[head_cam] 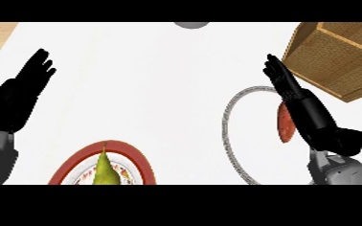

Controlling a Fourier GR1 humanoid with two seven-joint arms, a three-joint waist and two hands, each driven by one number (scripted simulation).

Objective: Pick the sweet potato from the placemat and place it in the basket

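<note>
White counter (163, 76) is filling the whole view, bright and bare through the middle. Over on the right, the round placemat (230, 119) with its grey rim is lying near the edge, and the sweet potato (285, 124) is sitting on it, a reddish-orange sliver showing just left of the right hand (300, 100). That hand is stretching out flat, fingers straight and pointing far, covering the sweet potato's right side; nothing is curling round it, so it is released, and whether it is touching the sweet potato I cannot tell. Just beyond the fingertips, at the far right, the brown woven basket (325, 62) is standing with the sweet potato well outside it. On the left edge, the left hand (25, 88) is resting with fingers up and relaxed, holding nothing. Near the lower left, a red-rimmed plate (78, 155) is carrying a green pear (105, 170), stem pointing far. At the far edge, a small grey round object (191, 24) is peeking in.
</note>
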